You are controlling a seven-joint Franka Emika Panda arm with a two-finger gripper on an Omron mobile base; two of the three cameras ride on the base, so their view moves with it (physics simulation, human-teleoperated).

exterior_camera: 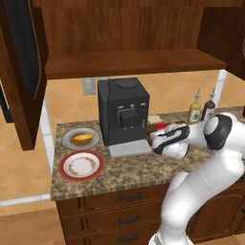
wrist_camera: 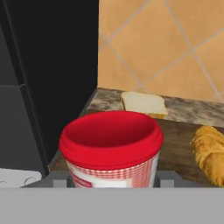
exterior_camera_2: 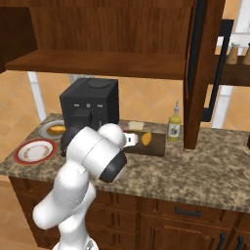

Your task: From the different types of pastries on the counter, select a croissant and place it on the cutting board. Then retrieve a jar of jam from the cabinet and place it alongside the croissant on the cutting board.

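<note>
Our claw pinches the jam jar low over the cutting board, just beside the coffee machine. The croissant lies on the board nearby. We should lower it straight, set it flat beside the croissant without nudging it, then let go.

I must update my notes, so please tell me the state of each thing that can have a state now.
gripper: closed around the jar, one finger at each side
jar of jam: upright, red lid on, held over the board
croissant: lying on the cutting board
cabinet: door open
oval pastry: resting on the grey plate
</note>
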